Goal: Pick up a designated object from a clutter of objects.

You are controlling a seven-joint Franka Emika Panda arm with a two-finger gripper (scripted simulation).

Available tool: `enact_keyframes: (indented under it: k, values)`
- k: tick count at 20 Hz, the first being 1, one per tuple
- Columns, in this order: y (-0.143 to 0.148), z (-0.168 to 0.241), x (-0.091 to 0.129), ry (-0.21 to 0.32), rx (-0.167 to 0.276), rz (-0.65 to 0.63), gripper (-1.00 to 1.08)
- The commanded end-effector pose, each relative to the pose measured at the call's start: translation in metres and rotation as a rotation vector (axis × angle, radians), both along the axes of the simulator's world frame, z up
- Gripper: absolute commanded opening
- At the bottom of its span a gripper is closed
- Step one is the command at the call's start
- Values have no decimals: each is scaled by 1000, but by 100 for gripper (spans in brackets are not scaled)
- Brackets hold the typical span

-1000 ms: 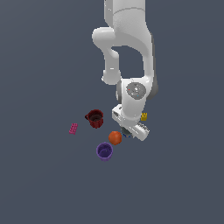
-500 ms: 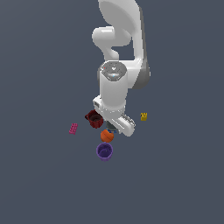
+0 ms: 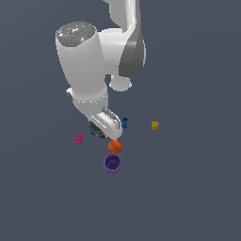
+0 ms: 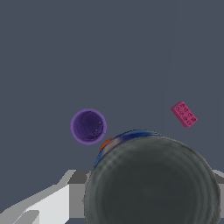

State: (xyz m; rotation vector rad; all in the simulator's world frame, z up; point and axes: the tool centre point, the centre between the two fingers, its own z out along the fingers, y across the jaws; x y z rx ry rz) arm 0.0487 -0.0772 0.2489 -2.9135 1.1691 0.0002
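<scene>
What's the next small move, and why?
Probably carrying the can on toward the exterior view's left, rising as it goes. In the wrist view the can fills the frame right at the gripper, apparently held, though the jaws aren't clearly visible. The ball and cup sit close, so rising avoids knocking them.

The floor (image 3: pixel 197 188) is a plain, flat grey surface. On it lie a pink brick (image 3: pixel 78 138), an orange ball (image 3: pixel 115 146) and, just beside the ball, an upright purple cup (image 3: pixel 112 163). A tiny blue piece (image 3: pixel 124 123) sits close to the arm, and a tiny yellow piece (image 3: pixel 154 125) lies apart, toward the exterior view's right.
</scene>
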Motion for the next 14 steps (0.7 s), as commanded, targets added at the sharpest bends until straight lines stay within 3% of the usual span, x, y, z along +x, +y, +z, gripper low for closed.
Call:
enact_keyframes:
  k: [1, 14]
  values:
    - [-20, 24, 6, 0, 0, 1, -100]
    - [-90, 104, 33, 1, -2, 1, -100]
